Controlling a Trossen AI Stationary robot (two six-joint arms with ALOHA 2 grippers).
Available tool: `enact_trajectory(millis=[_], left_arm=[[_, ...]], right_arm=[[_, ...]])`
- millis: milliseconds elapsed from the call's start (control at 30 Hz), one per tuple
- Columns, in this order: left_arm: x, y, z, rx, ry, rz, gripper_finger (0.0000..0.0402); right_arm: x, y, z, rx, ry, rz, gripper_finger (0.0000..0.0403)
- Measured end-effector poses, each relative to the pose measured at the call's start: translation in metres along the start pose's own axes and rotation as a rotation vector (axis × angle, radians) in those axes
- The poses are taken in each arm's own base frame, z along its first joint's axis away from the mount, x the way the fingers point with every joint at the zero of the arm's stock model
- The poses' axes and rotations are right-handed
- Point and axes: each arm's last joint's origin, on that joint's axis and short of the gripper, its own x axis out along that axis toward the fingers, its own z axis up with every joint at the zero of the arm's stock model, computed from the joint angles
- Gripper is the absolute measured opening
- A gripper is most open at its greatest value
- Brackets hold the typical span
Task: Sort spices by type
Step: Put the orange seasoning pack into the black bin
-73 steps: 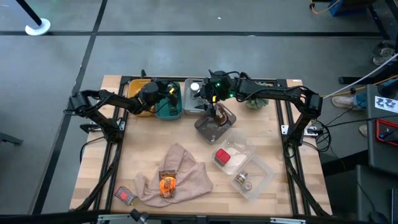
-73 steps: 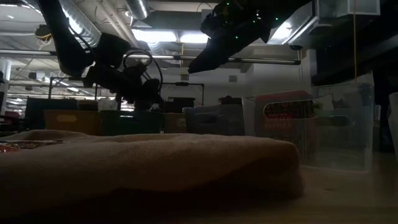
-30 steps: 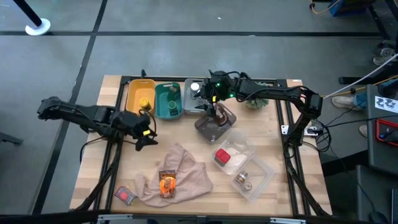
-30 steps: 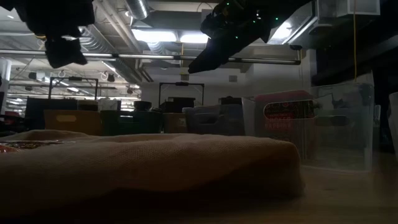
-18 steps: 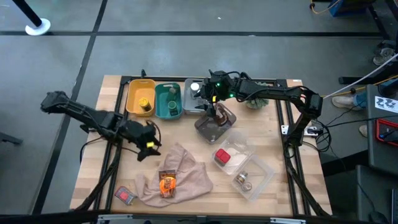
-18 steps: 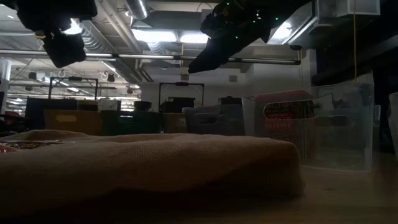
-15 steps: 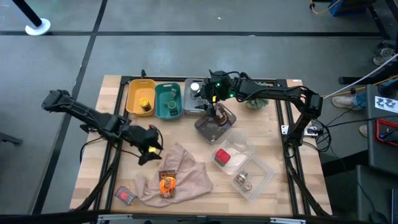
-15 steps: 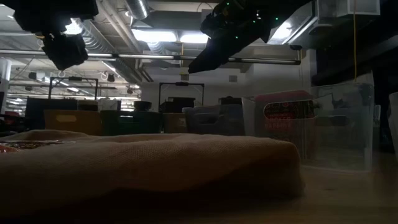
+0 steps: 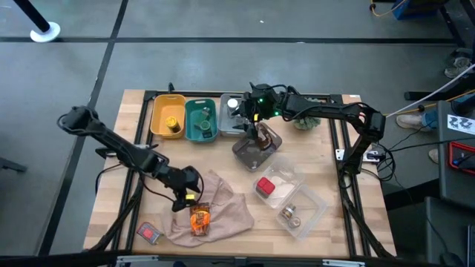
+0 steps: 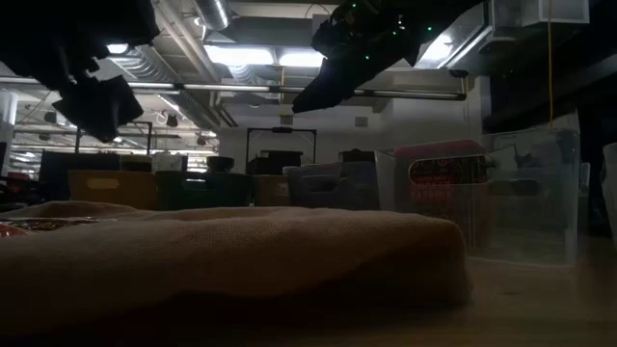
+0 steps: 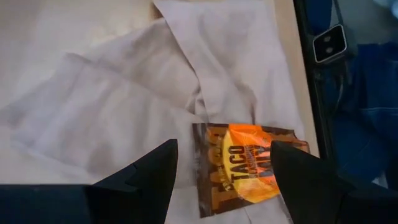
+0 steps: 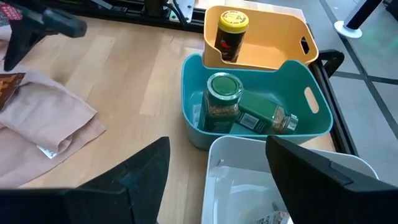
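Now the left gripper (image 9: 188, 196) has swung away from the bins at the back of the table and hangs with its fingers spread wide and empty just above the orange-brown sachet (image 9: 199, 218), which lies on the beige cloth (image 9: 223, 200) near the front edge, at about seven o'clock from the table's middle. From the wrist I can see the sachet (image 11: 245, 165) flat on the crumpled cloth, sitting right between the two fingertips, so I take it the arm is lining up to pick this one next. Further out, a red square packet (image 9: 149, 233) lies on bare wood at eight o'clock from the sachet, not yet sorted. Off at two o'clock from the cloth, clear tubs hold another red packet (image 9: 265, 185) and a silver-capped jar (image 9: 289, 216). At the back, the yellow bin (image 9: 158, 111) holds a yellow jar (image 9: 172, 124) and the teal bin (image 9: 210, 130) holds green containers. The right gripper (image 9: 255, 134) waits by the white bin (image 9: 228, 117), jaws wide and empty. Sorting looks well under way but unfinished.
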Motion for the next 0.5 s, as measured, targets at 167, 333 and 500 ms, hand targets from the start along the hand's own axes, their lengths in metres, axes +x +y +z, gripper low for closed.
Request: enact_trajectory(millis=[167,333,500], left_arm=[[0.011,-0.006,-0.006,-0.024,0.05,-0.03,0.0241],[0.025,-0.01,-0.012,-0.024,0.073,-0.037,0.0241],[0.038,-0.007,-0.019,-0.02,0.123,-0.002,0.0241]], right_arm=[[0.0,0.0,0.0,0.0,0.0,0.0,0.0266],[0.0,0.0,0.0,0.0,0.0,-0.001,0.0266],[0.0,0.0,0.0,0.0,0.0,-0.001,0.0266]])
